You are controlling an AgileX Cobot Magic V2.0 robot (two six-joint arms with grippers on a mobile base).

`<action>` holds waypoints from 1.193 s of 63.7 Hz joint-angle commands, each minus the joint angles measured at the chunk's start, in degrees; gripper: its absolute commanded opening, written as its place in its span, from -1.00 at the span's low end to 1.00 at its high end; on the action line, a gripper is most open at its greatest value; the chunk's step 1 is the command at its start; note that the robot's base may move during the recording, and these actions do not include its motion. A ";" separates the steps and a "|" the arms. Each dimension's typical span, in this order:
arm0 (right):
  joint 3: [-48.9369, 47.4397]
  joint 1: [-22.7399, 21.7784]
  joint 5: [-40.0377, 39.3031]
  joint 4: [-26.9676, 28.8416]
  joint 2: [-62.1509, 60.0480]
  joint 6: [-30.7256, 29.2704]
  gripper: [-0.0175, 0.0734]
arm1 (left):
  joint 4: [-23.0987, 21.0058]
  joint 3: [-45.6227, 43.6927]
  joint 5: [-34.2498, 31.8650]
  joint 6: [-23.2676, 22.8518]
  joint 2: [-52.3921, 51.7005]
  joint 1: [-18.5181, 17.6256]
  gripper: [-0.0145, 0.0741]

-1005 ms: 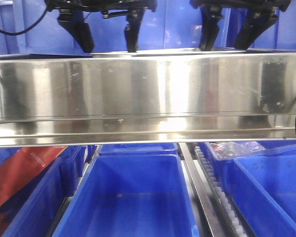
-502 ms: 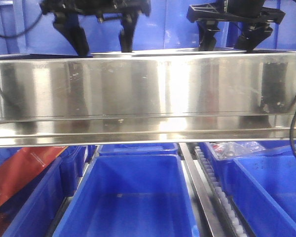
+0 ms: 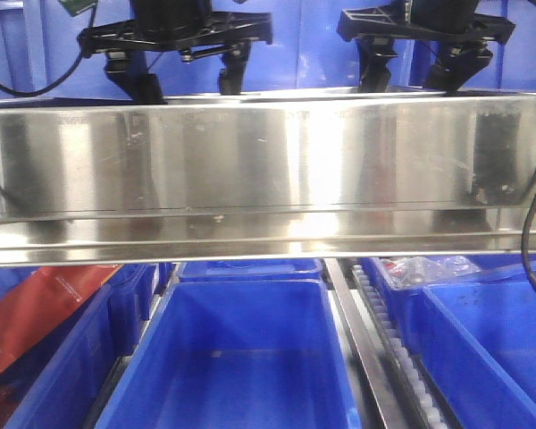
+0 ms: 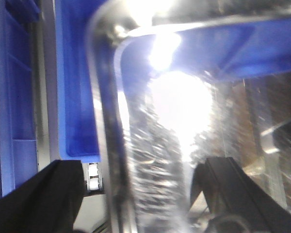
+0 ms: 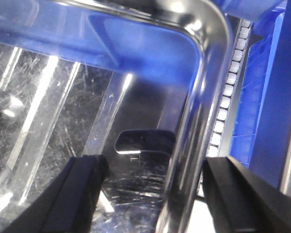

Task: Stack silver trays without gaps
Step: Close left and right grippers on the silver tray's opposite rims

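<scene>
In the left wrist view a shiny silver tray [image 4: 169, 145] fills the frame, blurred. My left gripper [image 4: 143, 165] is open, and its black fingers [image 4: 53, 194] straddle the tray's left rim. In the right wrist view a silver tray [image 5: 63, 97] shows its rounded corner. My right gripper [image 5: 155, 162] is open and astride its right rim. In the front view both grippers, left [image 3: 188, 89] and right [image 3: 415, 80], hang just above the steel beam. Only a thin silver edge [image 3: 304, 92] shows there. I cannot tell whether this is one tray or a stack.
A long mirror-like steel beam [image 3: 268, 170] crosses the front view and hides the trays. Blue bins [image 3: 241, 349] sit below it; the left one holds a red packet [image 3: 36, 313]. A white roller track [image 3: 384, 331] runs between bins and also beside the tray [image 5: 228, 97].
Both grippers sit lower in the front view than a second ago, with fingertips down at the beam's top edge. The right one has been still for half a second.
</scene>
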 commanded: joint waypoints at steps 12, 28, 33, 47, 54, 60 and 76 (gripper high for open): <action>-0.27 0.02 -0.14 -0.40 -0.08 -0.08 0.12 | 0.68 0.29 2.09 -0.23 0.88 0.35 0.04; -0.27 0.02 -0.14 -0.40 -0.08 -0.08 -0.34 | 0.57 0.29 2.09 -0.23 0.88 0.35 -0.47; -0.27 0.02 -0.14 -0.40 -0.08 -0.08 -0.55 | 0.57 0.29 2.09 -0.12 0.88 0.35 -0.67; -0.27 0.02 -0.41 -0.40 -0.08 -0.08 -0.78 | 0.57 0.29 2.09 0.00 0.88 0.35 -0.72; -0.27 0.02 -0.51 -0.40 -0.08 -0.08 -0.79 | 0.57 0.29 2.09 0.00 0.88 0.35 -0.72; -0.27 0.02 -0.63 -0.40 -0.08 -0.08 -0.79 | 0.57 0.29 2.09 0.00 0.88 0.35 -0.72; -0.27 0.02 0.75 -0.40 -0.20 -0.08 -0.79 | 0.57 0.18 2.75 0.10 0.64 0.35 -0.72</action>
